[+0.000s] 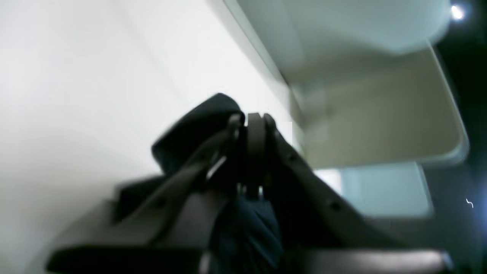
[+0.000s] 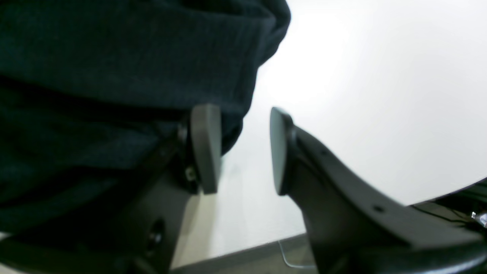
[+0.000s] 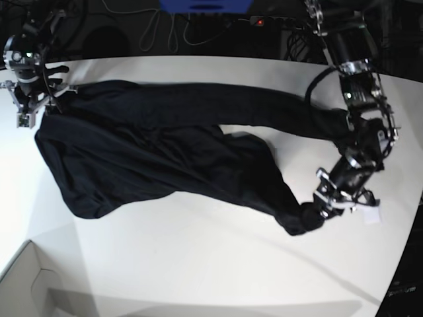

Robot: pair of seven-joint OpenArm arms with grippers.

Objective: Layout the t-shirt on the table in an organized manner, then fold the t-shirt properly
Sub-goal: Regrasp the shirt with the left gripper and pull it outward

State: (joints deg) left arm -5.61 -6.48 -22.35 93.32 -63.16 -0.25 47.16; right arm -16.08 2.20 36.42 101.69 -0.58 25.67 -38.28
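Two grippers are working the spreading step: left gripper [image 1: 254, 125] is clenching the t-shirt [image 3: 165, 152] corner; right gripper [image 2: 243, 150] is gaping beside cloth; pulling it taut likely comes next.

Bare table [image 3: 218, 264] across the whole near side, wide open for passage. The t-shirt [image 3: 165, 152] sprawls over the middle and far side, stretched between both arms, blocking any low sweep there. White box [image 3: 30, 284] sits at the near corner on the base view's left. Left gripper [image 3: 330, 201] sits near the table edge with a small white tag [image 3: 373, 216] just beside it.
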